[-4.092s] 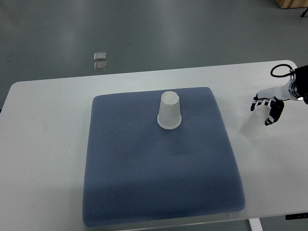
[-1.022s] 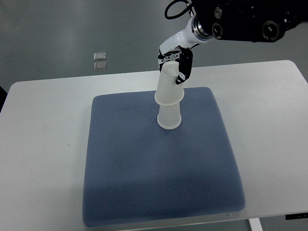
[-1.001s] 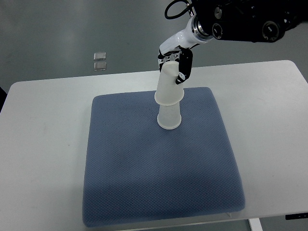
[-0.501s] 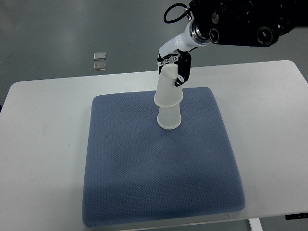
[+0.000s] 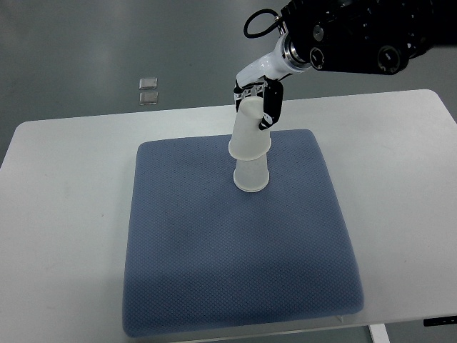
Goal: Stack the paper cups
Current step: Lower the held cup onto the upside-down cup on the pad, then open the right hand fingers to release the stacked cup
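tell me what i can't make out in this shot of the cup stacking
- Top view: whether the upper cup is seated on the lower cup or just above it; their outlines overlap.
- Top view: the right hand palm and inner fingers, hidden behind the upper cup.
- Top view: the two small clear items on the floor, too small to identify.
- Left arm: out of view.

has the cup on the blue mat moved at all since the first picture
No. The lower cup stands at the same spot on the blue mat, near its far edge. Only the second cup, held by the right hand, has arrived above it.
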Robot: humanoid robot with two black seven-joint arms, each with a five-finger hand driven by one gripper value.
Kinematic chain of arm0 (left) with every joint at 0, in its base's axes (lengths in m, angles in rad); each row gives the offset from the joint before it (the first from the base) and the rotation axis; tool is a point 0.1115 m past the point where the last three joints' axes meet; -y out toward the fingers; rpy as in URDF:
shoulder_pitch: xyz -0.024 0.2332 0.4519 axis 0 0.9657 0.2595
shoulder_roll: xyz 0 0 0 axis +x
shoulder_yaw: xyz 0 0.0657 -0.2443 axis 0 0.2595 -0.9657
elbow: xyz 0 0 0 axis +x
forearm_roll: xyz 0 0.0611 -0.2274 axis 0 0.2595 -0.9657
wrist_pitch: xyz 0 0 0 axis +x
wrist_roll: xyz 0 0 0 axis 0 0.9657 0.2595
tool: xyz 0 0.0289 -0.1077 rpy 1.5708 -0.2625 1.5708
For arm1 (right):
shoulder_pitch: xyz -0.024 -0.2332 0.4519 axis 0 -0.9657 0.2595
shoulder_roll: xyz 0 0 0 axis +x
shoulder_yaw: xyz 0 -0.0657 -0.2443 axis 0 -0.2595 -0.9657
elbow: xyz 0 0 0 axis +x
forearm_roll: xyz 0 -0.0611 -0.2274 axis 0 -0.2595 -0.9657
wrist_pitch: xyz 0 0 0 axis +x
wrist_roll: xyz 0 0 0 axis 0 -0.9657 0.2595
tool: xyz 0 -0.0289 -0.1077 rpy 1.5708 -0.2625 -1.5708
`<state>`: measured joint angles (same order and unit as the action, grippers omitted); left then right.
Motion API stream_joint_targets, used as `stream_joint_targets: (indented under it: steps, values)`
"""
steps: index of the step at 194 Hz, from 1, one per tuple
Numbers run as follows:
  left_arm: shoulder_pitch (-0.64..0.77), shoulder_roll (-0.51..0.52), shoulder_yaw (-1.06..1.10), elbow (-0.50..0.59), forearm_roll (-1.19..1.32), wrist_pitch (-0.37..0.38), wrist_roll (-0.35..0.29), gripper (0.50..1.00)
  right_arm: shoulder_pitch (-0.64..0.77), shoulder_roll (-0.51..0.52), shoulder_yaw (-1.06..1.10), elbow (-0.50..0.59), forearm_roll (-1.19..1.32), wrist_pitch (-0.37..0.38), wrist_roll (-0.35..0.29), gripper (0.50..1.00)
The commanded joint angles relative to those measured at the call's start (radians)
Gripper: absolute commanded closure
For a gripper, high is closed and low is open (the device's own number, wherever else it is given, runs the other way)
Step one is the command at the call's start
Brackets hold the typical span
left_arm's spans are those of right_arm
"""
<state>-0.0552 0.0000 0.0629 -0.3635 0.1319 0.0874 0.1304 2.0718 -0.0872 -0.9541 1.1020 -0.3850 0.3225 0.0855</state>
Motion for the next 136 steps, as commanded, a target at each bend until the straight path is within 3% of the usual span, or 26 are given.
stream_joint_targets:
  steps: [1,54,136]
  values:
    - [0.0,0.0,0.0,0.0,0.0,0.0,0.0,0.5,-0.001,0.0,0.0,-0.001,0.0,0.0,-0.001,0.765]
    - [0.0,0.0,0.0,0.0,0.0,0.0,0.0,0.5,-0.002,0.001,0.0,-0.001,0.0,-0.002,-0.001,0.713]
    - [0.0,0.0,0.0,0.001,0.0,0.0,0.001,0.5,-0.002,0.0,0.002,-0.001,0.001,-0.002,-0.001,0.685]
